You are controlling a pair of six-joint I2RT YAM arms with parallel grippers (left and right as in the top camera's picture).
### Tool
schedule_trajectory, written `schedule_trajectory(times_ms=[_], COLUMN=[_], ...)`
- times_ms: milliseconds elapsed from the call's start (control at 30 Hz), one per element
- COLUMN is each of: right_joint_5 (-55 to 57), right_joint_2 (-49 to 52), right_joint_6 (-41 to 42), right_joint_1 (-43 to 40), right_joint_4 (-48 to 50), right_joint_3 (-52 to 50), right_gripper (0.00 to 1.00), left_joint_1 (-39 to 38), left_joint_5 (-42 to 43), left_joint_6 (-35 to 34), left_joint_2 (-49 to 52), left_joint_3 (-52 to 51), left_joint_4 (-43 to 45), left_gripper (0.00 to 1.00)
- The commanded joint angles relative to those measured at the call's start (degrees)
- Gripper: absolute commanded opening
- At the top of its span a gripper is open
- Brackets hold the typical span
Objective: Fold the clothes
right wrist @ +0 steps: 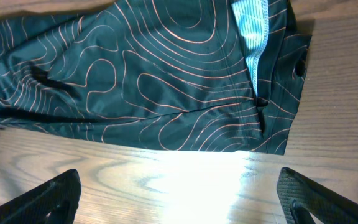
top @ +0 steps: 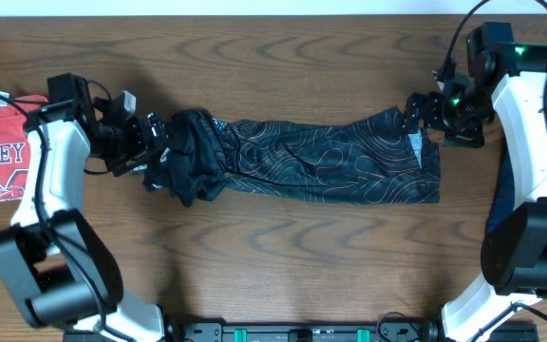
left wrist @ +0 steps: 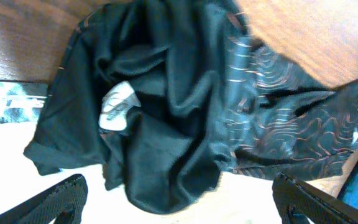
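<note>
Position: jersey [top: 321,157] centred on table [top: 283,275], left end bunched. At bunched end left gripper [top: 156,141], at flat end right gripper [top: 414,109]; both jaws released, empty. Risk: left pinch takes several bunched layers, fold skews.

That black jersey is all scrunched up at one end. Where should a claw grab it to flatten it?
Probably the bunched end of the jersey, pinched from the left, where the left claw sits open beside it. There the cloth stands up in thick folds that offer something to pinch; the rest lies flat on the table.
</note>
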Motion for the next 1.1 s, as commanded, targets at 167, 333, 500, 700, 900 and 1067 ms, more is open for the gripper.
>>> schedule_trajectory(times_ms=[167,333,500,700,900,1067], right_joint_5=[-0.66,2.67,4.04,-5.38,-5.57,-7.06], right_joint_2=[-0.83,-0.76,-0.70,-0.61,0.11,1.97], right_joint_6=[-1.64,0.57,3.04,-1.33,-2.25,1.07], right_joint_1=[0.33,-0.17,-4.24,-10.56,-11.87,-11.76], right_joint_4=[-0.70,0.11,4.09,8.92,13.70,19.39], right_joint_3=[0.50,0.50,-2.14,-10.62,-19.23,-23.93], right_gripper=[0.99,0.99,0.99,0.99,0.99,0.99], left_joint_1=[1.07,1.18,1.99,3.61,3.74,3.74], left_joint_5=[0.96,2.29,5.68,11.52,12.61,13.31], left_joint_6=[2.71,2.73,2.71,2.73,2.73,2.71], left_joint_2=[9.46,9.88,9.88,9.05,4.61,-1.46], left_joint_3=[0.09,0.11,0.11,0.11,0.15,0.15], left_joint_4=[1.53,1.68,1.20,0.59,-0.44,-1.36], left_gripper=[0.96,0.97,0.96,0.96,0.96,0.97])
